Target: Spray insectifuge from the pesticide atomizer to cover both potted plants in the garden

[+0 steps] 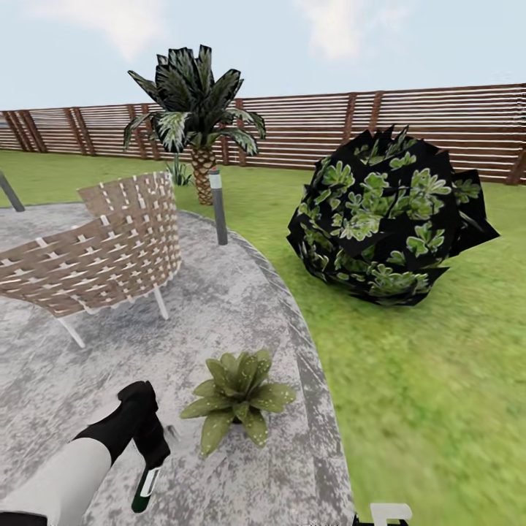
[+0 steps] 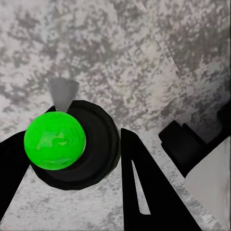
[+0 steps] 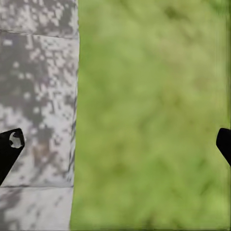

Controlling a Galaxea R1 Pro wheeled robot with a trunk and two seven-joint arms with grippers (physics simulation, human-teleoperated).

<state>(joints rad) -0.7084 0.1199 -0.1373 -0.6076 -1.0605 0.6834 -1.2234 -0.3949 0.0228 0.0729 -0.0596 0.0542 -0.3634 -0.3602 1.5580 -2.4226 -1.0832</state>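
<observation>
Mottled grey paving forms the round patio (image 1: 241, 307), edged by blurred green lawn (image 1: 409, 380). On it stands a woven wicker chair (image 1: 109, 248) on thin white legs, and nearer, a potted plant (image 1: 239, 394), a rosette of pointed leaves. Just beside it, the left gripper (image 1: 150, 442) clamps the atomizer (image 1: 146, 488), bottle hanging downward.

Left wrist: black fingers (image 2: 144, 192) pinch a black round body with a glossy green end (image 2: 55, 140) and a grey cone nozzle.

Right wrist: the right gripper (image 3: 118, 144) is spread wide, empty, over the patio's edge.
</observation>
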